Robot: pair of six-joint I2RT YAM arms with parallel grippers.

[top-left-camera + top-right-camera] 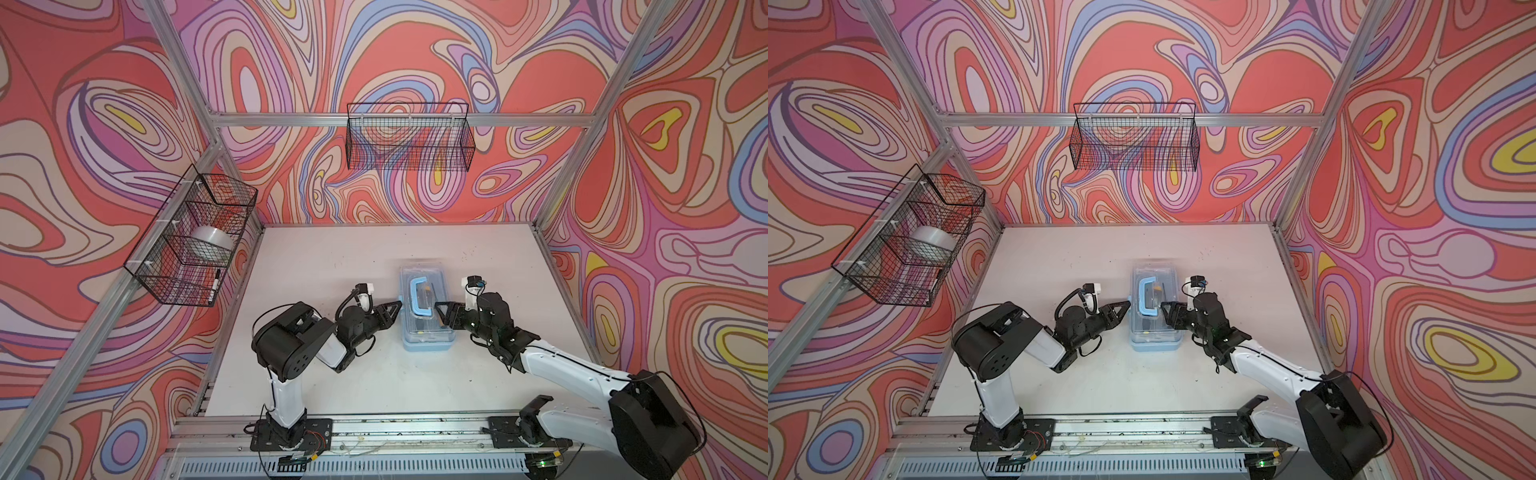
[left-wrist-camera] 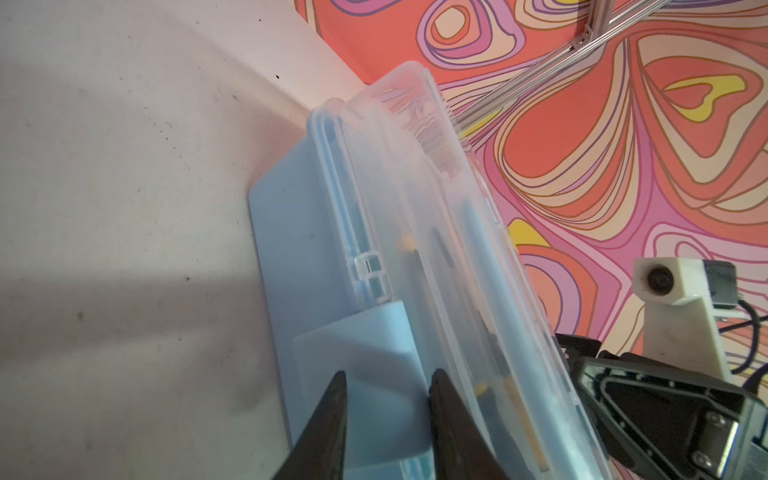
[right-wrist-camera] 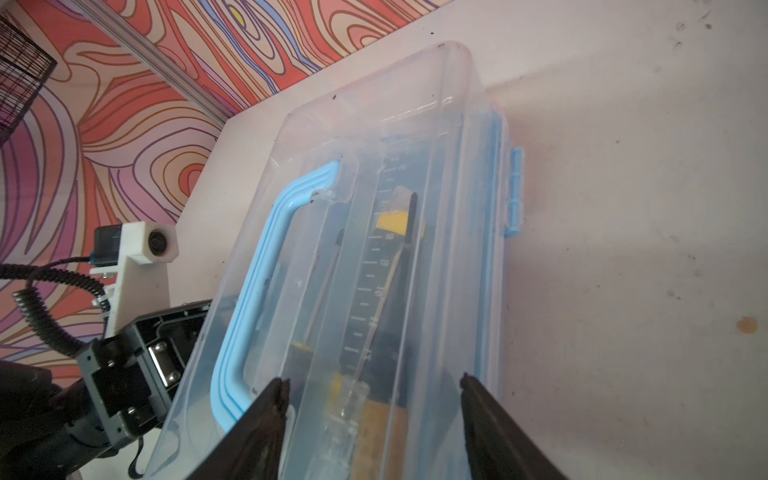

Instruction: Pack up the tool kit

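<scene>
The tool kit (image 1: 426, 332) (image 1: 1156, 336) is a light-blue box on the white table, clear lid down, with its blue handle (image 1: 415, 297) (image 3: 249, 291) lying flat on the lid. Yellow and black tools (image 3: 392, 224) show through the lid. My left gripper (image 1: 398, 305) (image 2: 386, 376) is at the box's left long side. Its jaws stand a little apart over the blue latch flap (image 2: 365, 332), gripping nothing. My right gripper (image 1: 438, 307) (image 3: 374, 384) hovers open and wide over the lid's right part beside the handle. A blue clip (image 3: 515, 191) sits on the box's right side.
A black wire basket (image 1: 195, 237) on the left wall holds a tape roll (image 1: 212, 243) and a marker (image 1: 216, 284). Another wire basket (image 1: 409, 137) hangs on the back rail. Aluminium frame posts border the table (image 1: 316, 266).
</scene>
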